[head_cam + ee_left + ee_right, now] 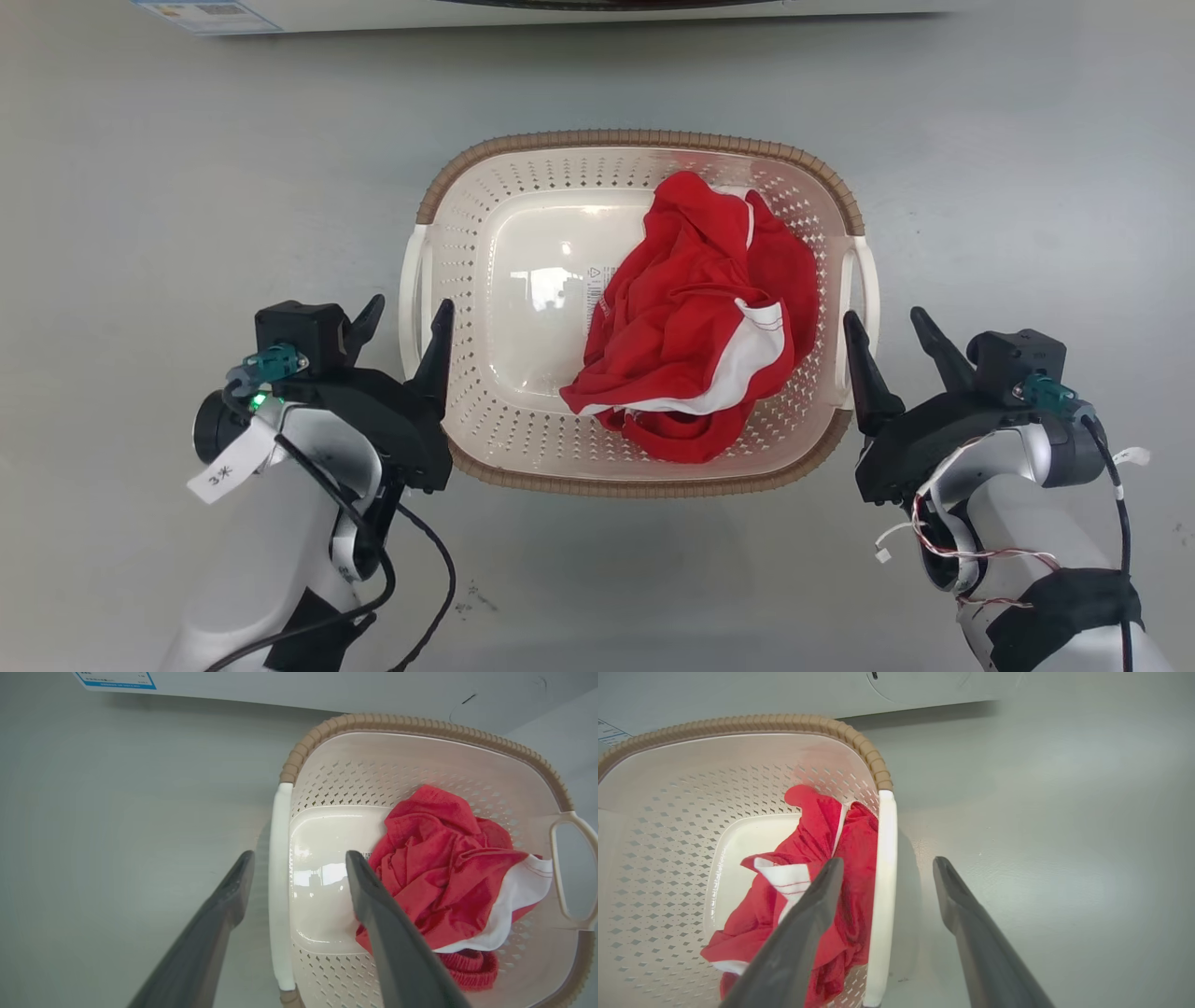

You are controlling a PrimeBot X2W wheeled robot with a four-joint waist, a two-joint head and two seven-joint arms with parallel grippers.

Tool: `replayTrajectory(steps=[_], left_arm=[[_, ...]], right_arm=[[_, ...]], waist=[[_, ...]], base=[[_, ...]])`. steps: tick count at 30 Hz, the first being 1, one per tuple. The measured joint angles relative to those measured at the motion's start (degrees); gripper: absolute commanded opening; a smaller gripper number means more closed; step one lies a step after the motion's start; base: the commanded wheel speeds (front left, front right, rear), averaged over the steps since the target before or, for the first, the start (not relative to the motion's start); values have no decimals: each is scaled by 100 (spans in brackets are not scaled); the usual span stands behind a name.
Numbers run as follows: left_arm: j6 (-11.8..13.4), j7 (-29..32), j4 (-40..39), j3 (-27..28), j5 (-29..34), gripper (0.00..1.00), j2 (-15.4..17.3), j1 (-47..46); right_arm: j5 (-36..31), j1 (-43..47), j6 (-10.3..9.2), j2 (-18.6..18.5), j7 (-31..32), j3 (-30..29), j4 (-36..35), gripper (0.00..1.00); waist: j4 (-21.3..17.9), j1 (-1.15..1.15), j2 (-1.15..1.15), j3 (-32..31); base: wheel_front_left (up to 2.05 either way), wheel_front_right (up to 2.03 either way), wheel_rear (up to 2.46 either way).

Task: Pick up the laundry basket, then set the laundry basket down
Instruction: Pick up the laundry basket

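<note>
Your left gripper (pixel 411 313), spread wide and empty, straddled the left handle (pixel 408 299) of the laundry basket (pixel 635 140); right gripper (pixel 883 322) mirrored it on the right handle (pixel 868 280). Basket sat lengthwise between them on the grey surface.

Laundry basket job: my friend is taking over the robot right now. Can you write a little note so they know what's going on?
Left gripper: open, fingers either side of the left handle, not closed on it.
Right gripper: open, fingers either side of the right handle.
Laundry basket: appears to sit on the grey surface, red and white garment inside.
Done: both grippers in place at the handles.
Left: close on the handles, lift, set down.
</note>
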Motion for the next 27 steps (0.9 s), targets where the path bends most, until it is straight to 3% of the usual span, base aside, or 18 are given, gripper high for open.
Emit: replayTrajectory(steps=[20, 21, 22, 23, 27], left_arm=[[-152, 281, 1456, 43, -37, 100, 79, -1212], [-182, 283, 1527, 48, -59, 100, 68, -1265], [-199, 288, 1581, 48, -59, 51, 65, -1302], [-199, 288, 1644, 48, -59, 3, 51, -1334], [-243, 298, 1840, 38, -85, 0, -110, -1437]], right_arm=[[133, -1066, 235, 305, 88, 162, 1158, 100], [141, -1110, 245, 309, 89, 166, 1240, 37], [142, -1138, 269, 310, 90, 174, 1303, 0], [143, -1151, 302, 311, 89, 172, 1363, 0], [188, -1254, 352, 398, 40, 193, 1562, 0]], waist=[[-146, 0, -1, 508], [-150, 1, 0, 532], [-154, 1, 0, 550], [-157, 1, 0, 561], [-147, -1, -1, 561]], base=[[0, 0, 0], [0, 0, 0], [0, 0, 0], [0, 0, 0], [0, 0, 0]])
